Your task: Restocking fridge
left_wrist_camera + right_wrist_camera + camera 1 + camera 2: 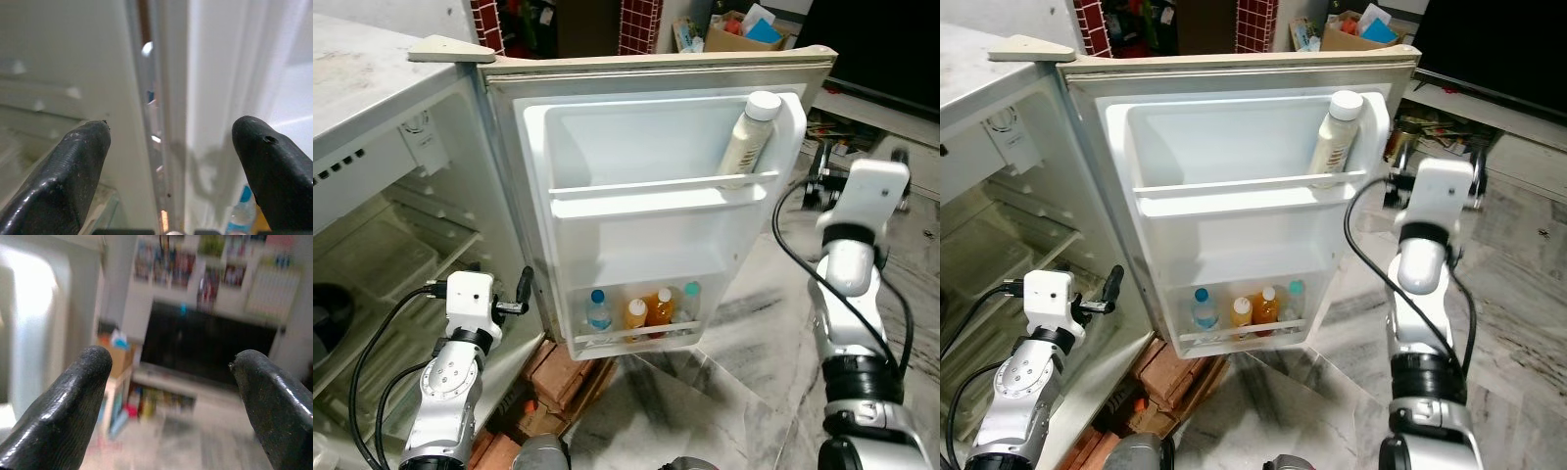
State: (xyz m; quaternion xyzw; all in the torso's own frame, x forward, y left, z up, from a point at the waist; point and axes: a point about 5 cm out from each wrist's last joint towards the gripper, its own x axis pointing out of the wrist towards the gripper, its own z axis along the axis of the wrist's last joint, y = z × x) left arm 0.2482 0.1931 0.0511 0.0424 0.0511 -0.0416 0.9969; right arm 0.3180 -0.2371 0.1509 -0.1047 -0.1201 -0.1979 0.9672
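The fridge door [656, 196] is seen swung wide open, its inner side turned toward the camera. A tall cream bottle with a white cap [751, 137] is leant in the right end of the upper door shelf [656, 191]. In the lower door shelf [631, 335] four small bottles are stood in a row: a clear one with a blue cap [598, 313], two orange ones [649, 313] and a clear one with a pale cap [689, 302]. The fridge body [382, 215] is seen at the left, with glass shelves inside.

The left gripper [171, 142] is held low, near the hinge edge of the door; in its wrist view the fingers [63, 171] are spread wide with nothing between them, and the blue-capped bottle is glimpsed past the door edge. The right gripper [176, 377] is raised at the right of the door, beside the upper shelf. Its fingers are seen on either side of the wrist in the head views, and the wrist view shows them spread wide and empty, pointed at a dark television [205, 347] and a low cabinet [166, 396], both blurred. Red bricks [558, 377] are seen under the fridge.
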